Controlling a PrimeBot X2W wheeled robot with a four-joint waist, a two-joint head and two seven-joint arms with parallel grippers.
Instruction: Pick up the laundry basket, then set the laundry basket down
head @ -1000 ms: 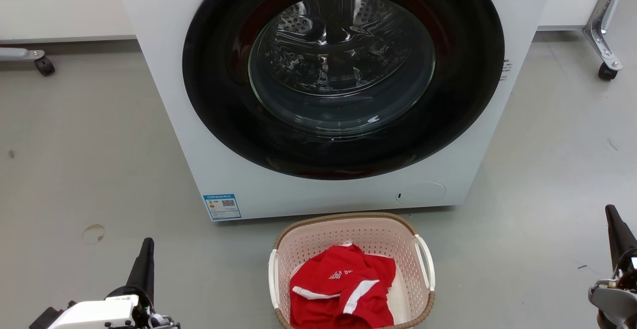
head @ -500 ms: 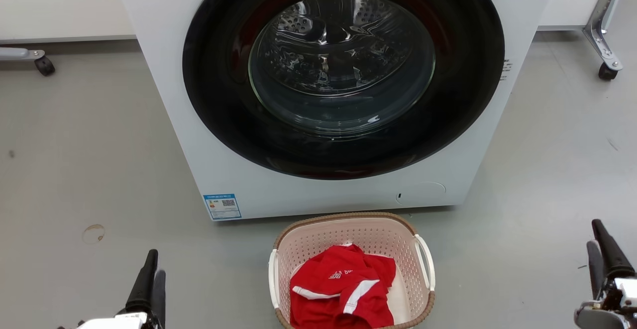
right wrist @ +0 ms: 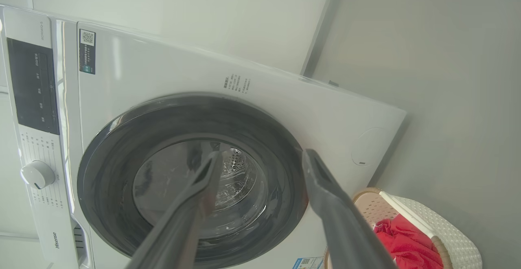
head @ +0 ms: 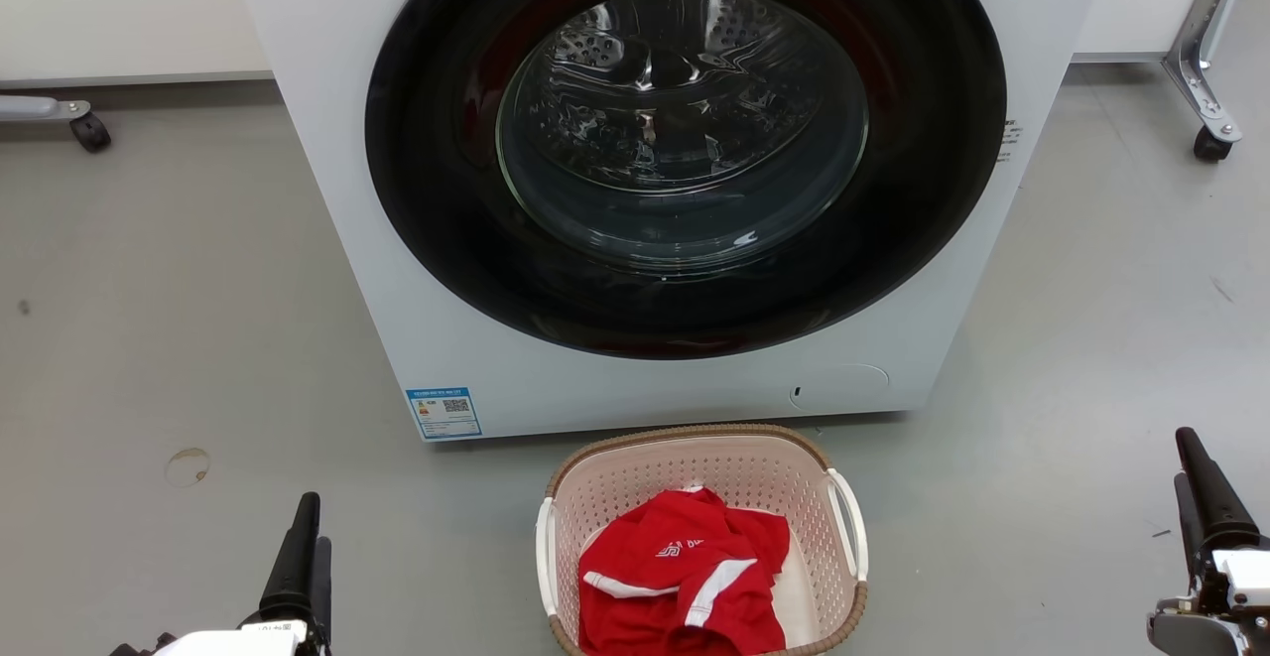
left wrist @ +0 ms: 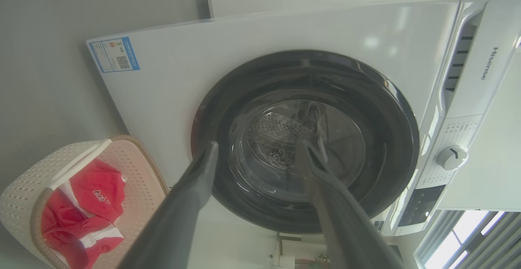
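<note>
Left gripper (head: 313, 522) and right gripper (head: 1184, 458), fingers apart, should each clamp a white handle (head: 853, 522) of the laundry basket (head: 695, 450) evenly.

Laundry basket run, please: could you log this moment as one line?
laundry basket: on floor before washing machine, red clothes inside | left gripper: jaws open, empty | right gripper: jaws open, empty | pickup: not begun

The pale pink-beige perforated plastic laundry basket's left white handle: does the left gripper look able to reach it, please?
Probably yes: the open left gripper stands to the left of the laundry basket, and only bare grey floor lies between it and the white left handle.
</note>
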